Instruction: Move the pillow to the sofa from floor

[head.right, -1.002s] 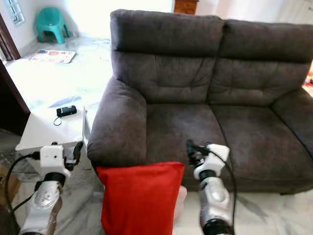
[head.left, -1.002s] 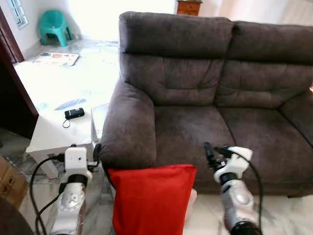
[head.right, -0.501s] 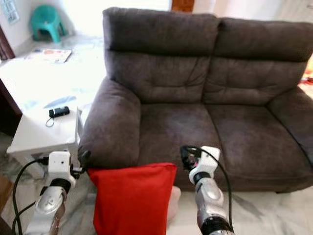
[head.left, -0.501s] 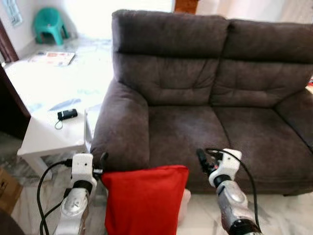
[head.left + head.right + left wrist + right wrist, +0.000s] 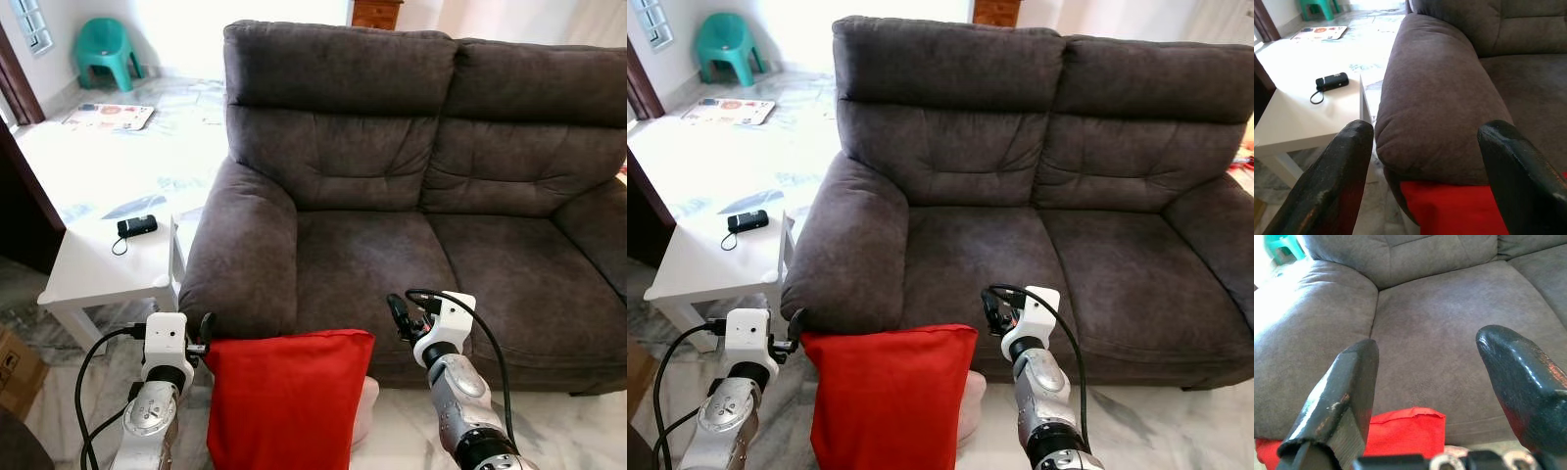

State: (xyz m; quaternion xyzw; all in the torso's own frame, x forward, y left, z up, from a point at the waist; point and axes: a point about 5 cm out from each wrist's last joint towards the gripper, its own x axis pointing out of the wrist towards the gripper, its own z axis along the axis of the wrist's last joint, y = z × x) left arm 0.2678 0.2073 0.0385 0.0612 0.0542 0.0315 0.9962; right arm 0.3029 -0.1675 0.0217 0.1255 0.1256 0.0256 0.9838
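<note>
Left gripper (image 5: 207,327) at the red pillow's (image 5: 286,397) top corner and right gripper (image 5: 394,311) just off the other corner, seen from the head, pillow upright against the front of the sofa (image 5: 411,186). Left wrist: fingers (image 5: 1327,186) spread wide, empty, pillow edge between, beside a white table (image 5: 1303,117). Right wrist: fingers (image 5: 1342,396) wide apart, gripping nothing, above the pillow.

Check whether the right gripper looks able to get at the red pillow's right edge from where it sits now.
Probably yes. The right gripper is open, beside the upper right corner of the red pillow, with nothing between them. The sofa stands behind the pillow and does not block a sideways approach.
</note>
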